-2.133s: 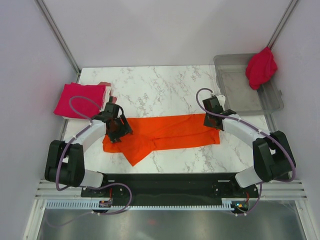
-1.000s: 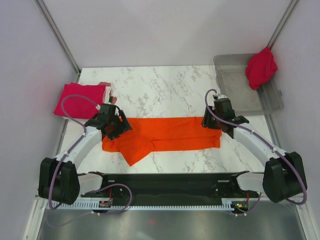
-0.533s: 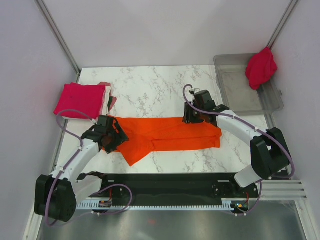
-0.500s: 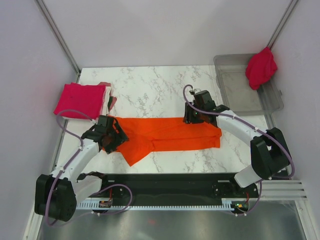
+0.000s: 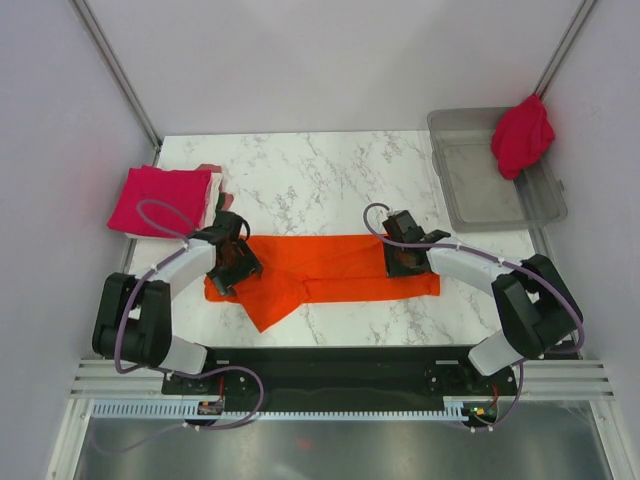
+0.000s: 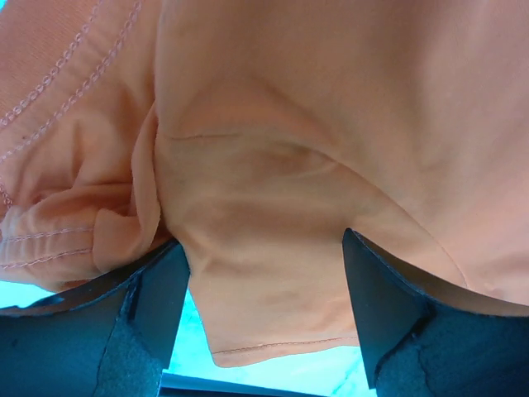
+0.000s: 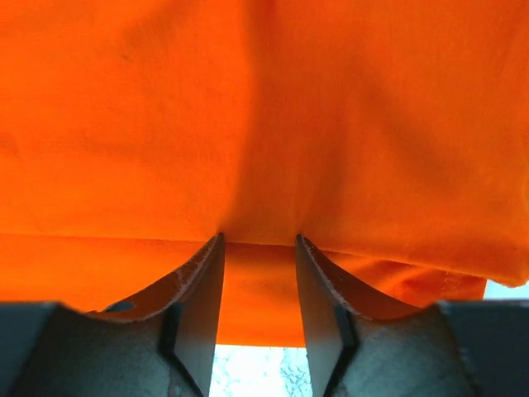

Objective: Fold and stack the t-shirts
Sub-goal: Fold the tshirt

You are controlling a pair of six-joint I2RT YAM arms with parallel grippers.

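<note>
The bright orange t-shirt [image 5: 330,265] lies across the table's middle as a long folded strip, with one flap [image 5: 268,312] pointing toward the near edge. My left gripper [image 5: 232,262] sits on the shirt's left end. In the left wrist view it [image 6: 263,248] stands open, with bunched orange cloth [image 6: 273,165] lying between the wide-apart fingers [image 6: 149,314]. My right gripper [image 5: 402,262] rests on the strip's right part. It [image 7: 259,240] is open, its tips against a fold edge of the orange cloth [image 7: 264,124]. Folded crimson t-shirts [image 5: 160,198] with a pale pink one [image 5: 212,183] are stacked at the left.
A clear grey plastic bin [image 5: 480,185] stands at the back right, with a crumpled crimson t-shirt [image 5: 522,135] draped over its far corner. Bare marble table [image 5: 320,175] stretches behind the orange shirt. Metal frame posts rise at both back corners.
My right gripper left the shirt's upper right corner, swung left and came down on the strip. The left gripper dipped toward the near edge and returned to the left end. The shirt's right part shifted a little toward the near edge.
</note>
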